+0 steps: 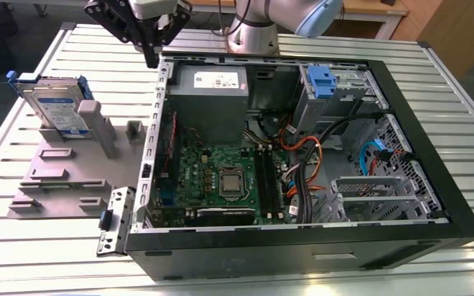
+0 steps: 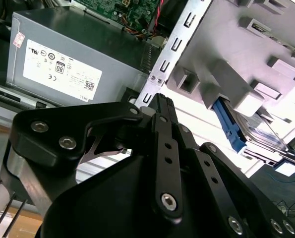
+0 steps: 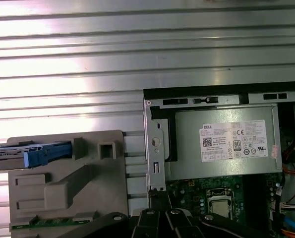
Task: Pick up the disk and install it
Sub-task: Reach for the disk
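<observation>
The disk [image 1: 56, 110], silver with a white-and-blue label and a blue side bracket, stands on edge in the grey plastic stand [image 1: 72, 166] at the exterior view's left. My gripper [image 1: 150, 58] hangs above the back left corner of the open computer case [image 1: 303, 240], to the right of the disk and apart from it. Its fingers are shut together with nothing between them. In the second wrist view the gripper [image 2: 162, 101] points at the case's edge, with the disk [image 2: 259, 134] beyond. The first wrist view has the disk's blue bracket [image 3: 43, 154] in the stand [image 3: 63, 188].
The grey power-supply box [image 1: 208, 86] sits in the case's back left corner, just below the gripper. A drive cage with a blue bracket [image 1: 323, 83] is at the case's back right. Cables and the motherboard [image 1: 220, 179] lie inside. The slatted metal table [image 1: 47, 246] surrounds everything.
</observation>
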Robot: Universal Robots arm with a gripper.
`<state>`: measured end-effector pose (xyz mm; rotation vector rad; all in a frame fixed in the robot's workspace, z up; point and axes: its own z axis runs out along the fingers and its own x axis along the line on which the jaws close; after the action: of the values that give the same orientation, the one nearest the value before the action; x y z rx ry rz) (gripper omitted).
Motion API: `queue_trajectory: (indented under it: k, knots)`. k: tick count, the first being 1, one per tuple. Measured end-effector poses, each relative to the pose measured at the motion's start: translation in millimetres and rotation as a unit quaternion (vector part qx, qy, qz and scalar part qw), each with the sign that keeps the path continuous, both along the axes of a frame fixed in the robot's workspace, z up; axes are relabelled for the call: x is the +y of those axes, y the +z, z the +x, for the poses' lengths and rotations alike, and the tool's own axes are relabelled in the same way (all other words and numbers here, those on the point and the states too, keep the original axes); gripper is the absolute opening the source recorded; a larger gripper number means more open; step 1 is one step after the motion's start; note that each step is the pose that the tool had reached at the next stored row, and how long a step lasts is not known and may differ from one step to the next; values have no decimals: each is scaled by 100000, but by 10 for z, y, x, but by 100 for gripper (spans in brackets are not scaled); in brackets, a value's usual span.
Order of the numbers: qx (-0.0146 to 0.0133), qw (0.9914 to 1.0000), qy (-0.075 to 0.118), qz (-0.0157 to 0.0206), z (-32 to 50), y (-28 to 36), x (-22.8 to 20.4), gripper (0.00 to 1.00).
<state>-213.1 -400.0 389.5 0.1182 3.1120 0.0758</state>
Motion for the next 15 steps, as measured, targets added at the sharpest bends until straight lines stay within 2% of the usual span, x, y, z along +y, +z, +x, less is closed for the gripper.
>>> queue_trajectory:
  k: [3,15]
  knots:
    - [-3,100000,5,1,-23,-1,0,11]
    - [-2,100000,4,1,-28,-1,0,11]
